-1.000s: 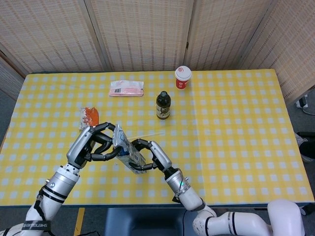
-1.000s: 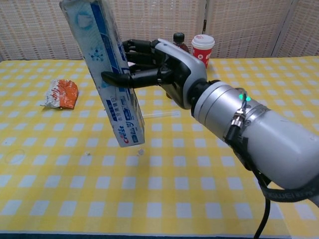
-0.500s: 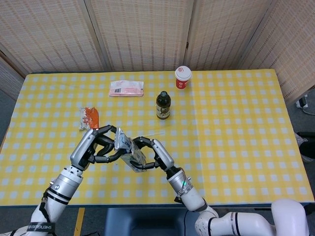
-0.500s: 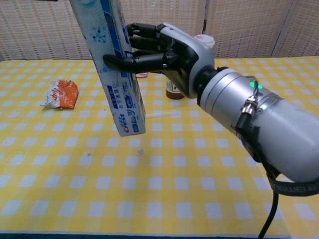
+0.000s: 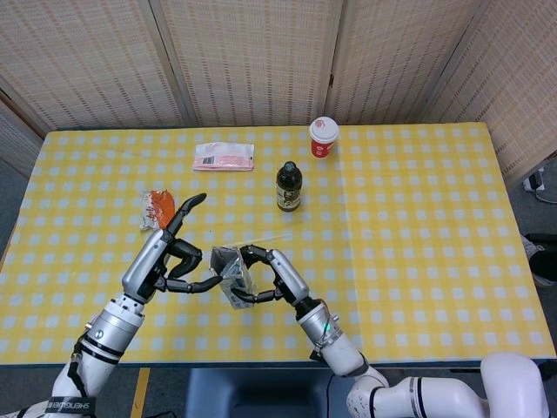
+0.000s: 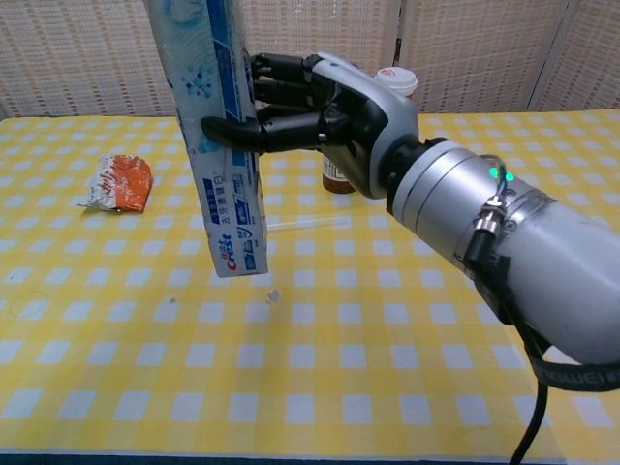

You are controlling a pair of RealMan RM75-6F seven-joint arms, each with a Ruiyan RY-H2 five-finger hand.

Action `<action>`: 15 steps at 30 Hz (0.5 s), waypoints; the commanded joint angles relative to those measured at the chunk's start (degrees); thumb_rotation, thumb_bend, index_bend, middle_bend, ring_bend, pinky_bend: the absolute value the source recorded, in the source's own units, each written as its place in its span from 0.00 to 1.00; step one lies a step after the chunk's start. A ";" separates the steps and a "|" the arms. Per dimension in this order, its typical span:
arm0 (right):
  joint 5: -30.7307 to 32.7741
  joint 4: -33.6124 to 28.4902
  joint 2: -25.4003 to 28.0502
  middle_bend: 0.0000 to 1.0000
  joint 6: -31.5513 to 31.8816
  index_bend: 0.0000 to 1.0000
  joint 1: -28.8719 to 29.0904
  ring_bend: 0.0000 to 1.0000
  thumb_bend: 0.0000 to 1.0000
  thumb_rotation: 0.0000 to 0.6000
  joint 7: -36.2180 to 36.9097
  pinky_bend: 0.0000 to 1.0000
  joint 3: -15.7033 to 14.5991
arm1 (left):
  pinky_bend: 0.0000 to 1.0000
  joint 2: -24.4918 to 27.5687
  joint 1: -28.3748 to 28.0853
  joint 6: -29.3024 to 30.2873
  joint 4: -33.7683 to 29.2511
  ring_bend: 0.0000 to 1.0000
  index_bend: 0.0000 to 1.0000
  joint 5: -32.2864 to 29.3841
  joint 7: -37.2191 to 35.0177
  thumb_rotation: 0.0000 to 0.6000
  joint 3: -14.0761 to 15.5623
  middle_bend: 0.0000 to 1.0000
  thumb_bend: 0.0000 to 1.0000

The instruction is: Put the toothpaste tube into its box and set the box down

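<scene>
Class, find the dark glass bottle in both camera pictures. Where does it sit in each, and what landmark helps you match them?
Head view: the dark bottle stands upper centre on the checked cloth.
Chest view: only a part of the bottle shows, upper centre, behind the right hand.
Shared landmark: the red paper cup, just beyond the bottle to its right.

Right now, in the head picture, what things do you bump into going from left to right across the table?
Orange snack packet → left hand → pink packet → right hand holding the toothpaste box → dark bottle → red paper cup.
</scene>
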 commanded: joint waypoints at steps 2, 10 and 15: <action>-0.31 0.21 0.74 0.42 0.29 0.49 -0.21 0.42 0.30 1.00 -1.54 0.42 -0.59 | 1.00 -1.61 1.12 4.65 2.54 1.00 0.00 4.01 5.41 1.00 1.06 1.00 0.20; 0.00 0.95 5.40 0.42 0.50 0.49 -0.88 0.42 0.30 1.00 -14.99 0.42 -3.58 | 0.51 -3.31 5.99 12.95 16.05 0.41 0.10 17.76 16.41 1.00 7.81 0.44 0.21; 1.88 -0.06 9.99 0.42 0.31 0.49 -1.60 0.42 0.30 1.00 -26.01 0.42 -5.55 | 0.21 -3.60 8.66 15.06 25.49 0.21 0.13 22.12 19.66 1.00 11.56 0.30 0.21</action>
